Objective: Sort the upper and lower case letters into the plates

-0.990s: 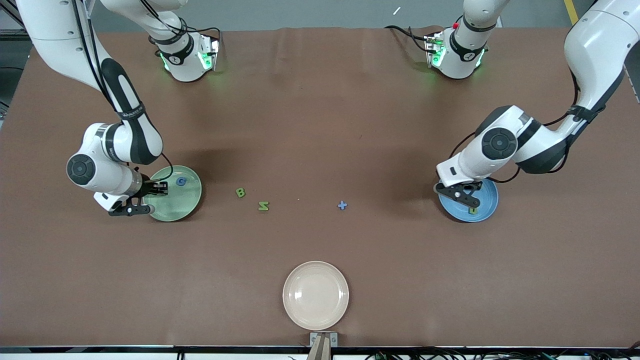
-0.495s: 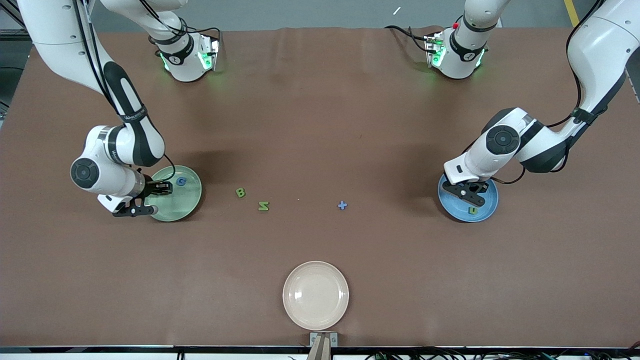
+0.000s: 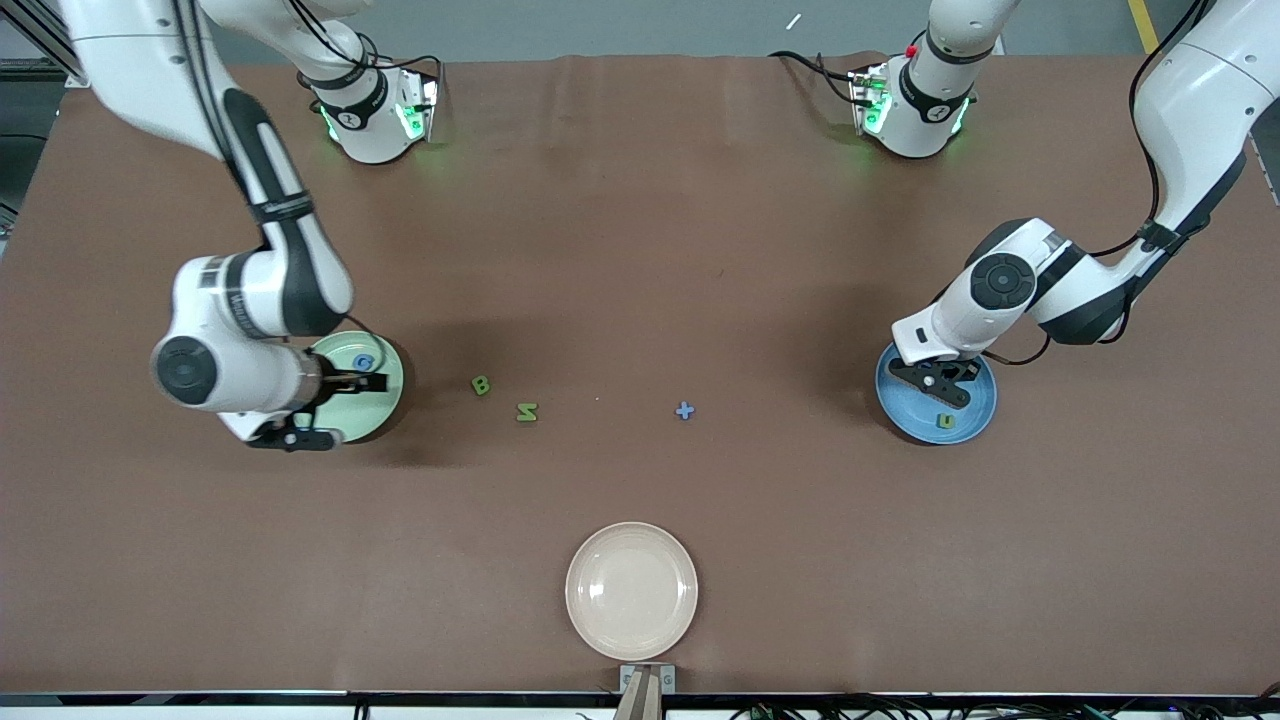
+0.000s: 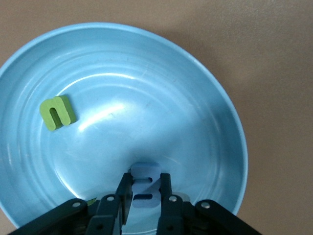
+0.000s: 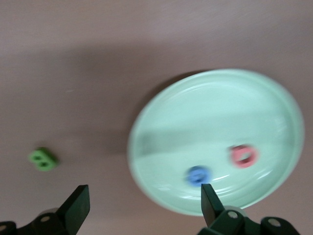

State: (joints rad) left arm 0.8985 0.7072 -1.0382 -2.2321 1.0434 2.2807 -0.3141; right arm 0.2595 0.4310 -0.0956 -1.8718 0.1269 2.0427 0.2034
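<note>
Two plates, light green [image 3: 378,398] and blue [image 3: 975,405], sit on brown table [image 3: 640,250]; right end effector [image 3: 325,410] released, left end effector [image 3: 940,385] grasping pale letter [image 4: 145,185].

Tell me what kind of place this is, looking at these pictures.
Most likely a robotics lab or data-collection bench, not a home. Two robot arms are mounted on a table covered with a plain brown sheet, cables run from their bases, and the props are staged: foam letters such as the green B and plastic plates like the cream-white plate.
</note>
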